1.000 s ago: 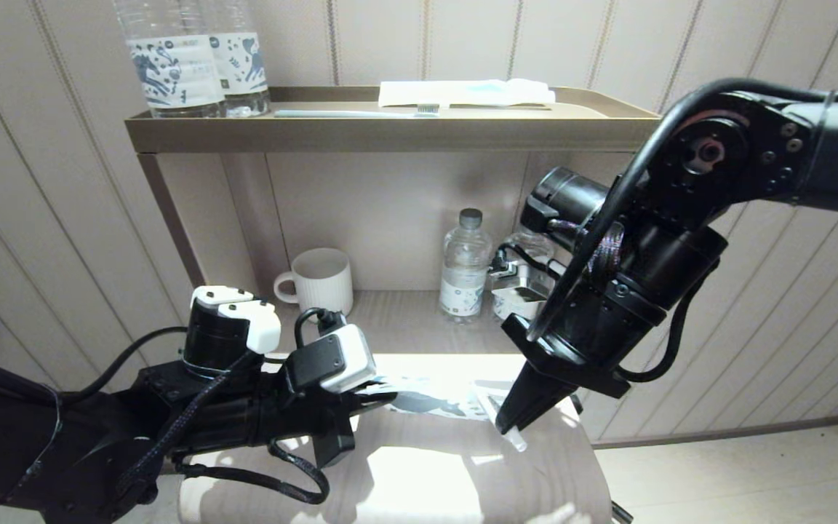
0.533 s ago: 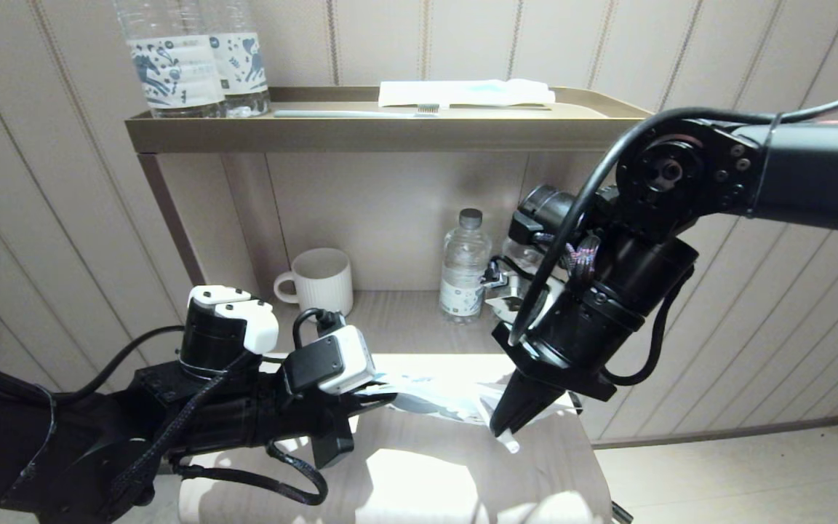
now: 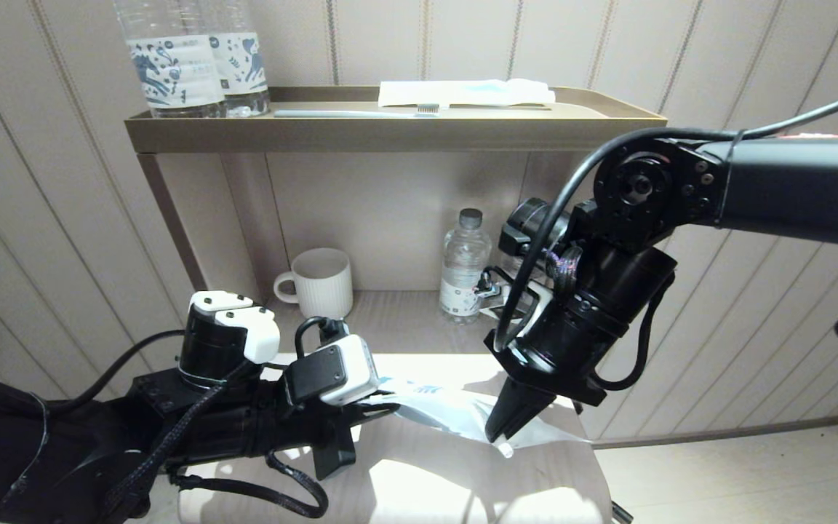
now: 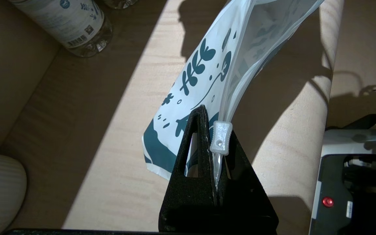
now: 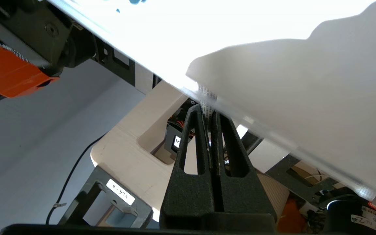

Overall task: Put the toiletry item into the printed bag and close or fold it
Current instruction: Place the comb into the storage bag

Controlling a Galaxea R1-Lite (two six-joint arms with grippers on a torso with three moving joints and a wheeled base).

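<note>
With the left gripper [image 4: 212, 143] clenched on the printed bag [image 3: 448, 411] at its slider end above the tabletop [image 3: 419, 480] and the right gripper [image 3: 500, 435] clenched on a small white item at the bag, putting it in well probably needed a steady hold.

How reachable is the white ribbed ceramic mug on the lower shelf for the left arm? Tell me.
Probably not. The left gripper is shut on the soft white blue-printed bag, reaching to the right gripper. The path to the mug looks open, but it must release first.
</note>
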